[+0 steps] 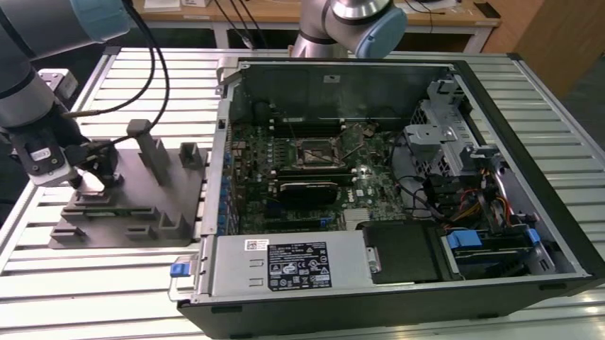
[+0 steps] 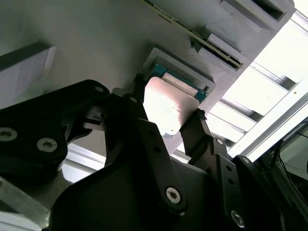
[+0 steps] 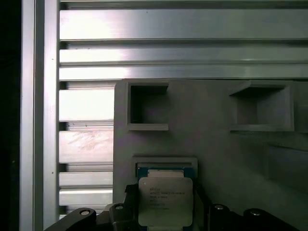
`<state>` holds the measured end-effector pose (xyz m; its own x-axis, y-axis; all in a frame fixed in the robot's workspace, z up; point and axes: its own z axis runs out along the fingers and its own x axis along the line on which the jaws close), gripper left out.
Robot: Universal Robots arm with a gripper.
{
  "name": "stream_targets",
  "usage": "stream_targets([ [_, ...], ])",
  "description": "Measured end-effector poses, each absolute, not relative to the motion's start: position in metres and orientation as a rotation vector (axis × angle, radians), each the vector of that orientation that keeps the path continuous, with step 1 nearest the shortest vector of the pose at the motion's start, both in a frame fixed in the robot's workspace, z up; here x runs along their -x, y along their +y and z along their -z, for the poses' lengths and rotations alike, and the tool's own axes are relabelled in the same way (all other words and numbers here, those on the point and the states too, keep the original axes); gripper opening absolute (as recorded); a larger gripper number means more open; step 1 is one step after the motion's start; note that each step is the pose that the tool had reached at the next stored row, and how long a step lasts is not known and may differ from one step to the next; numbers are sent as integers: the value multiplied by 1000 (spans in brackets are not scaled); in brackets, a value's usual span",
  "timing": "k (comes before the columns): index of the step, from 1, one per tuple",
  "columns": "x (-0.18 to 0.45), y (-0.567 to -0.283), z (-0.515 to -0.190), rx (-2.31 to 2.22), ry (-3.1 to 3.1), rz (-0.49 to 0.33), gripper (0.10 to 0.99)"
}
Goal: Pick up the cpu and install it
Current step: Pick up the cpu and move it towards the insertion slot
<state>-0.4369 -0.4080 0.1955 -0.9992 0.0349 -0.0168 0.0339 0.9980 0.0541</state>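
The cpu (image 3: 165,202), a small flat square chip with a pale silver top, sits between my gripper's (image 3: 165,192) two black fingers, which press on its opposite edges. It lies at a shallow recess of the grey fixture (image 3: 216,159), where a blue-green edge shows just behind it. The second wrist view shows the cpu (image 2: 168,106) gripped from both sides by the gripper (image 2: 167,109). In the exterior view the gripper (image 1: 90,177) is low over the grey fixture (image 1: 132,212) at the exterior view's left. The motherboard socket (image 1: 317,152) lies in the open computer case.
The open computer case (image 1: 397,184) takes up the middle and the exterior view's right, with drive cages and cables inside. Upright posts (image 1: 151,152) rise from the fixture close to the gripper. Everything rests on a slatted metal table (image 1: 95,283). A second arm's base (image 1: 355,25) stands behind the case.
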Motion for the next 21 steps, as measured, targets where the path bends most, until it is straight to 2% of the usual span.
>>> stream_targets([
  [21,437,-408,-232,-54,3122,-112,541],
])
